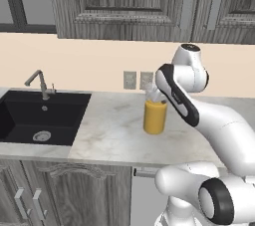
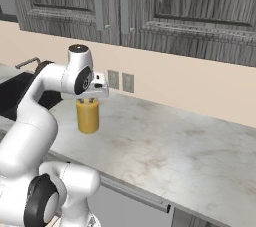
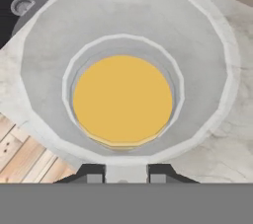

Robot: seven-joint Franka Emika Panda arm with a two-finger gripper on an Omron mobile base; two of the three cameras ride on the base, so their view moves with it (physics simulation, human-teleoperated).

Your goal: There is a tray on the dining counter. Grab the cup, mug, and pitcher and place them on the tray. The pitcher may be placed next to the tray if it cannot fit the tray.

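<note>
A tall clear glass pitcher (image 1: 155, 118) holding orange liquid stands on the marble worktop (image 1: 114, 135), to the right of the sink. My gripper (image 2: 90, 98) hangs straight over it, pointing down, with the arm bent above. In the hand view I look down into the pitcher (image 3: 123, 99) at the round orange surface. My gripper (image 3: 126, 176) has the pitcher's clear handle between its two dark fingertips (image 3: 92, 174). From the right base view the pitcher (image 2: 88, 116) sits just under the hand. Whether its base touches the worktop I cannot tell.
A black sink (image 1: 35, 115) with a metal faucet (image 1: 40, 83) lies left of the pitcher. Two wall outlets (image 1: 137, 79) sit behind it, under dark wood cabinets (image 1: 124, 6). The worktop (image 2: 175, 146) stretches far to the right, and its front edge is close.
</note>
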